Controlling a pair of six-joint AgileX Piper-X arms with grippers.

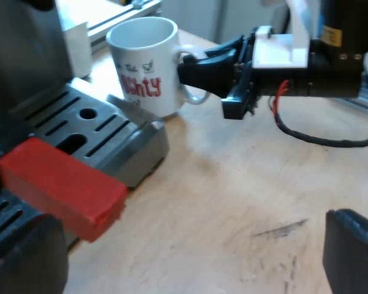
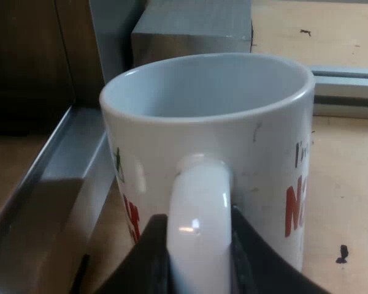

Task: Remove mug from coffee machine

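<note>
A wooden bench (image 1: 233, 196) carries the espresso machine, whose slotted grey drip tray (image 1: 80, 125) juts from its front. The white mug (image 1: 144, 61) (image 2: 208, 122), printed with red letters, stands upright off the grate, just beside the tray's corner and over the bench. The right pincer (image 1: 191, 63) (image 2: 199, 260) is clamped on the mug's handle, one black finger (image 2: 148, 254) on each side. The left pincer (image 1: 184, 260) gapes wide over bare wood, gripping nothing, near the holder's red handle end (image 1: 61, 184).
</note>
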